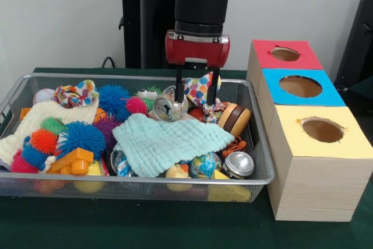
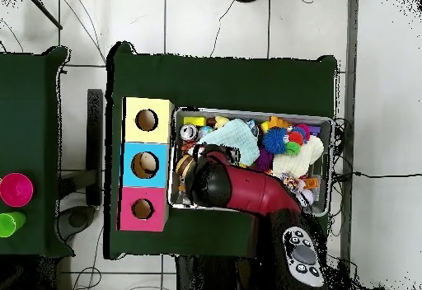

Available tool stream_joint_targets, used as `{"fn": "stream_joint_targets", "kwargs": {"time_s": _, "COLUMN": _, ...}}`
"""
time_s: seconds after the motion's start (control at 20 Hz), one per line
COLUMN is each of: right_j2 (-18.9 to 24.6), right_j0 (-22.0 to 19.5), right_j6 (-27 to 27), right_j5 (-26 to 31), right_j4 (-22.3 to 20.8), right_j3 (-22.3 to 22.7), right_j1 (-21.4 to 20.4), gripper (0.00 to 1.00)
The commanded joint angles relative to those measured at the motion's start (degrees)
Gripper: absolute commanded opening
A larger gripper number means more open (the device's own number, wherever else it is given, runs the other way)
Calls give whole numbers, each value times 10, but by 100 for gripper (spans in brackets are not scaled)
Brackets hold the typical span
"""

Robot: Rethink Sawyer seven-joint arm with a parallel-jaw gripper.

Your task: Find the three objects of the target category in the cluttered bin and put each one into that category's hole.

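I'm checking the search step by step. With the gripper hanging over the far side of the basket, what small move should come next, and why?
Probably a short descent with the fingers kept apart. The gripper hangs open over the bin, straddling clutter beside a crushed can, holding nothing. The light green cloth hides much of the middle, so lifting it aside may be needed soon.

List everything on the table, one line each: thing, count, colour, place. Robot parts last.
wire basket: one, silver mesh, on the green table, beside the boxes.
boxes: three, pale wood, in a row; red-topped box nearest the robot, blue-topped box in the middle, yellow-topped box farthest; each top has a round hole.
mint cloth: one, pale green, lying over the clutter.
cream cloth: one, at the basket's end away from the boxes.
spiky balls: several, blue, orange, pink, purple, green.
cans: at least two, silver.
globe ball: one, blue-green.
gripper: one, black fingers open, lowered into the basket.
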Motion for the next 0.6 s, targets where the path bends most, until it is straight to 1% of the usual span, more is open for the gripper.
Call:
{"fn": "stream_joint_targets", "kwargs": {"time_s": 0.05, "right_j2": 39, "right_j0": -12, "right_j6": 16, "right_j5": 56, "right_j4": -27, "right_j3": -76, "right_j1": 29, "gripper": 100}}
{"fn": "stream_joint_targets", "kwargs": {"time_s": 0.3, "right_j2": 40, "right_j0": -14, "right_j6": 20, "right_j5": 55, "right_j4": -21, "right_j3": -113, "right_j1": 62, "gripper": 100}}
{"fn": "stream_joint_targets", "kwargs": {"time_s": 0.6, "right_j2": 45, "right_j0": -23, "right_j6": 18, "right_j5": 51, "right_j4": -24, "right_j3": -134, "right_j1": 85, "gripper": 100}}
